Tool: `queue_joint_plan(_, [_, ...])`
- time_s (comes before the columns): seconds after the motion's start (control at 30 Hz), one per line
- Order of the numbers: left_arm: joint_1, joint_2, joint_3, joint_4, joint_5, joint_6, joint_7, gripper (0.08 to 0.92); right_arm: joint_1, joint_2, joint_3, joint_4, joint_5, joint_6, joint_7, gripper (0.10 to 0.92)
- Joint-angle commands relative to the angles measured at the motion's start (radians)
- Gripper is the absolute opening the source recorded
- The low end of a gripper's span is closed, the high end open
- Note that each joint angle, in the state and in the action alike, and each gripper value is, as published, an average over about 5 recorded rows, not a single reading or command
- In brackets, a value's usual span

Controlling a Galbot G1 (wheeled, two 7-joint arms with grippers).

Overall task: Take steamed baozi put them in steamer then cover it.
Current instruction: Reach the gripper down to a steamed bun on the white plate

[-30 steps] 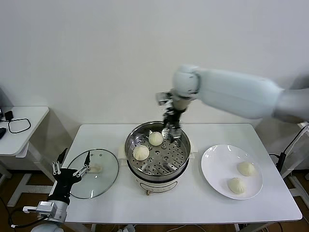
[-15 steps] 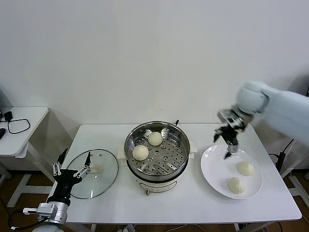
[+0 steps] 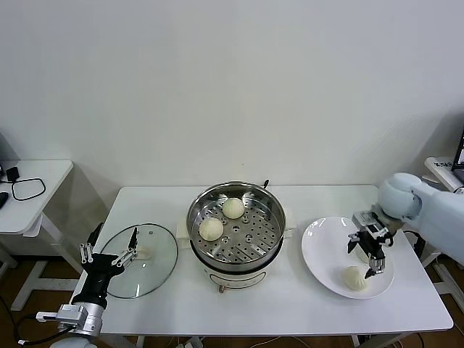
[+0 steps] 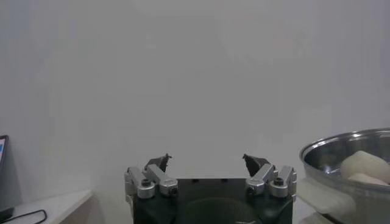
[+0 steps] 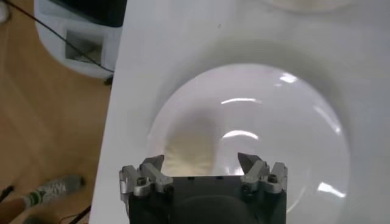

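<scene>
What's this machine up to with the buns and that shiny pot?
It is moving baozi into the steamer. Two buns already sit on its holed tray. The right pincer, open, hangs over the white plate by the remaining buns; one shows clearly, the other lies partly behind the pincer. The left pincer waits open by the glass lid, which lies on the table.
</scene>
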Motion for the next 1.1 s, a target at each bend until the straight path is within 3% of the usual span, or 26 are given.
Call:
queue_joint_plan(0.03, [-0.001,-0.001,0.006,-0.001,0.002,-0.001,-0.001,0.823,-0.162,-0.023,0.124,-0.022,-0.076,0.020,0.029,0.823])
queue_joint_plan(0.87, [-0.005,0.001,0.008,0.002,0.011,-0.003,-0.001,0.823,-0.237,0.060,0.200,-0.084,-0.107,0.017,0.079,0.822])
queue_joint_plan(1.1, [-0.005,0.002,0.008,-0.004,0.011,-0.002,-0.001,0.823,-0.235,0.060,0.202,-0.081,-0.108,0.017,0.077,0.735])
